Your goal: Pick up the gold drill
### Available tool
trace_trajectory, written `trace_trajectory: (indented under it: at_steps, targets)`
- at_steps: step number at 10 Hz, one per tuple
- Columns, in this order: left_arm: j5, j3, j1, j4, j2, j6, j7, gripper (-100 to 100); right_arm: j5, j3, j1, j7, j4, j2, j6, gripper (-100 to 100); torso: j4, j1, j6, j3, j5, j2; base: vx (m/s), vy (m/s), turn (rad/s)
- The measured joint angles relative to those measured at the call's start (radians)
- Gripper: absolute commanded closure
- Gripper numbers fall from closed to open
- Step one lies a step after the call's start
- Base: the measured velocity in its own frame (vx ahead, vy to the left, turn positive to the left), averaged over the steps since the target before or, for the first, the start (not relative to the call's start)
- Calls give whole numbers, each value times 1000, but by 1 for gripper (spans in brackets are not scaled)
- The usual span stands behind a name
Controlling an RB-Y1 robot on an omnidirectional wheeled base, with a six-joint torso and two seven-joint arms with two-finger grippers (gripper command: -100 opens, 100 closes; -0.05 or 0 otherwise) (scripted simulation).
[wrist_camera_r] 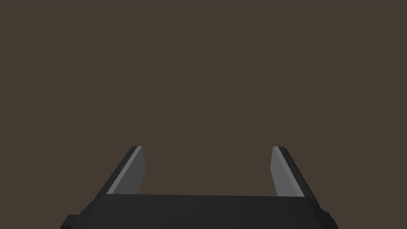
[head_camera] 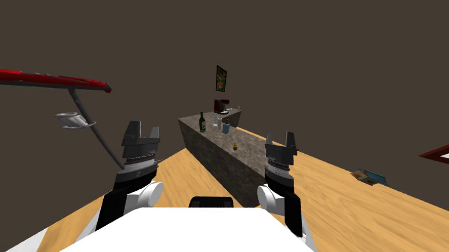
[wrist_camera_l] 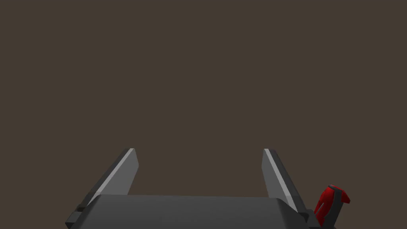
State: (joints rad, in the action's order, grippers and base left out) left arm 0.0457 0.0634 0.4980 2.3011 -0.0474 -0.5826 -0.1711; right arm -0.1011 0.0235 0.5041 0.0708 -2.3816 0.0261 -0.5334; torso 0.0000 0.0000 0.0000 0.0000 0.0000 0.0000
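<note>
Both jaws wide open, empty; gold drill (head_camera: pixel 235 147) on counter (head_camera: pixel 215 156).

Two raised grippers frame a long grey stone counter (head_camera: pixel 218 157) standing on a wooden floor (head_camera: pixel 388 212). The left gripper (head_camera: pixel 144 126) and the right gripper (head_camera: pixel 281 135) point upward, fingers apart. On the countertop, well beyond them, sits a tiny gold drill (head_camera: pixel 235 147) — further along stand a green bottle (head_camera: pixel 202 122), a blue bottle (head_camera: pixel 226 128) and a red machine (head_camera: pixel 220 105). A book (head_camera: pixel 368 176) lies on the floor at right.
</note>
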Motion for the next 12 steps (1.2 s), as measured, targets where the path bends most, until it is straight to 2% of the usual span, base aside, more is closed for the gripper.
trace_trajectory:
  at_steps: [2,5,6,7,8,9,10,11,12]
  targets:
    - [0,0,0,0,0,0,0,0,2,20,22,0,15,48,8,-100,1,-3,0,2,-1,4,-76,-46,46]
    - [0,0,0,0,0,0,0,0,18,42,87,-10,41,106,16,-100,1,-4,0,4,-1,6,-93,-51,75]
    - [0,0,0,0,0,0,0,0,17,62,127,-7,49,133,12,-100,2,-5,0,4,-1,7,-118,-76,120]
    - [0,0,0,0,0,0,0,0,17,88,150,-3,61,160,21,-100,2,-6,0,5,-1,8,-107,-81,111]
    - [0,0,0,0,0,0,0,0,24,105,174,-7,65,180,42,-100,2,-6,0,5,-1,8,-105,-70,140]
    - [0,0,0,0,0,0,0,0,36,115,195,-17,70,197,65,-100,2,-6,0,4,-1,7,-71,-51,41]
    - [0,0,0,0,0,0,0,0,40,121,216,-20,82,206,65,-100,1,-4,0,3,-1,6,-51,-42,109]
    - [0,0,0,0,0,0,0,0,46,133,255,-22,77,221,69,-100,1,-4,0,3,-1,4,-39,-34,48]
    - [0,0,0,0,0,0,0,0,48,142,265,-23,94,231,66,-100,1,-3,0,2,-1,3,-55,-36,120]
